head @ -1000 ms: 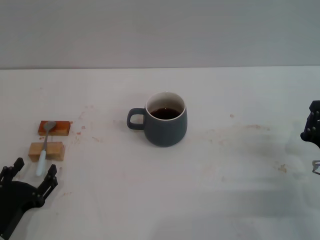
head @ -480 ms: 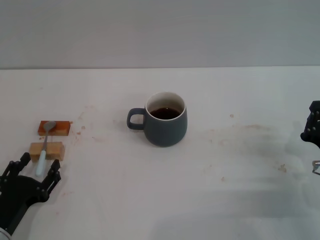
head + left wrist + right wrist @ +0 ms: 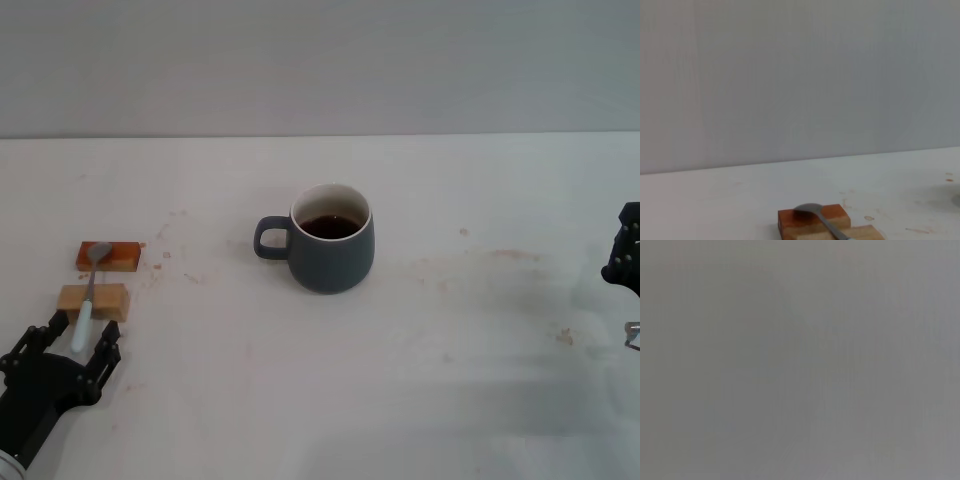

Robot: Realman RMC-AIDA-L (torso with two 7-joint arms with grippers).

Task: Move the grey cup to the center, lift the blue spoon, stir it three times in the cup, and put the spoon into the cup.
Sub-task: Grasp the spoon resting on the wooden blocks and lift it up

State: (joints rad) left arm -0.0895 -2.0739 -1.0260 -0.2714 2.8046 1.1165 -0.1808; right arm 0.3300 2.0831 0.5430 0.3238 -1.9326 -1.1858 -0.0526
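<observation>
1. Your left gripper [image 3: 72, 342] sits low at the table's [image 3: 450, 400] near-left corner, fingers spread apart and holding nothing, with the handle tip of the blue spoon [image 3: 88, 298] lying between them
2. The spoon rests across two small blocks: its metal bowl on the orange-brown block [image 3: 108, 256], its pale handle over the tan block [image 3: 93, 301] nearer you
3. From the left wrist camera you see the spoon's bowl [image 3: 809, 209] resting on top of the orange-brown block [image 3: 812, 219]
4. The grey cup [image 3: 331, 238] stands upright mid-table, dark liquid inside, loop handle facing your left side, well apart from the spoon
5. Your right gripper [image 3: 624, 262] is parked at the far right edge; only part shows, so I cannot tell its finger state
</observation>
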